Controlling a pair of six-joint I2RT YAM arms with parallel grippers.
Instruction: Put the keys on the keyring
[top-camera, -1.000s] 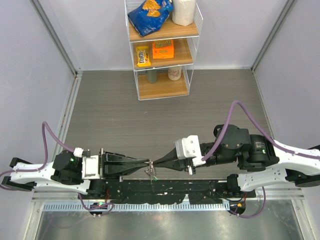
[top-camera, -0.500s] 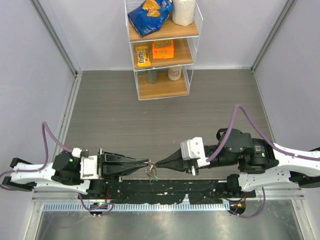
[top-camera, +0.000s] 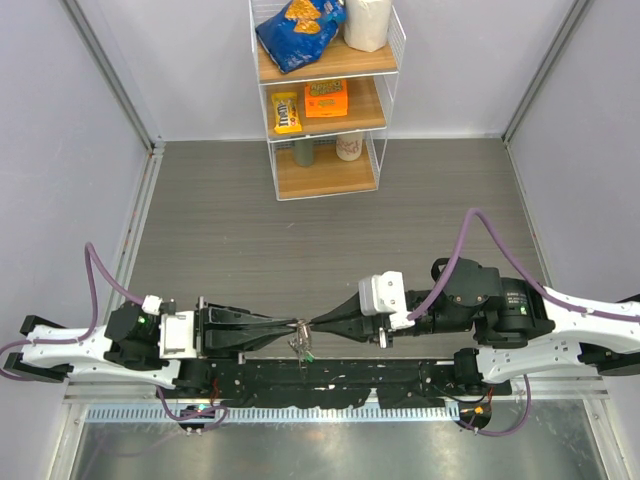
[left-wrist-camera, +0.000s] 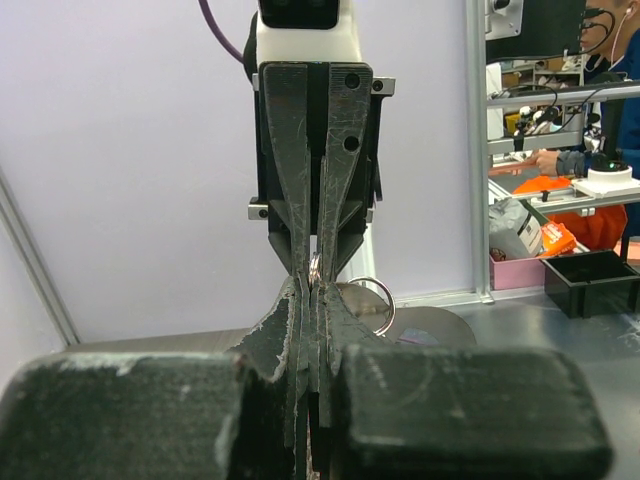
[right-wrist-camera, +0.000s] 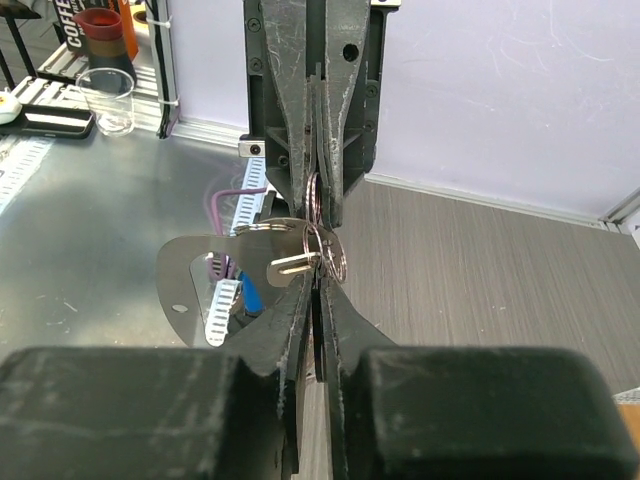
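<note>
Half expecting the key (right-wrist-camera: 293, 265) to drop on any tug, with left gripper (top-camera: 293, 324) and right gripper (top-camera: 314, 324) both pinched tight on the keyring (top-camera: 300, 343).

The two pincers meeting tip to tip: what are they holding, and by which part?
Both pinch the keyring by its thin silver rings, left pincer and right pincer from opposite sides.

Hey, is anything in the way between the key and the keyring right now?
Nothing visible is. The right gripper is shut on the keyring, which the left gripper pinches from the opposite side. Only the two grippers' own fingertips crowd that spot.
</note>
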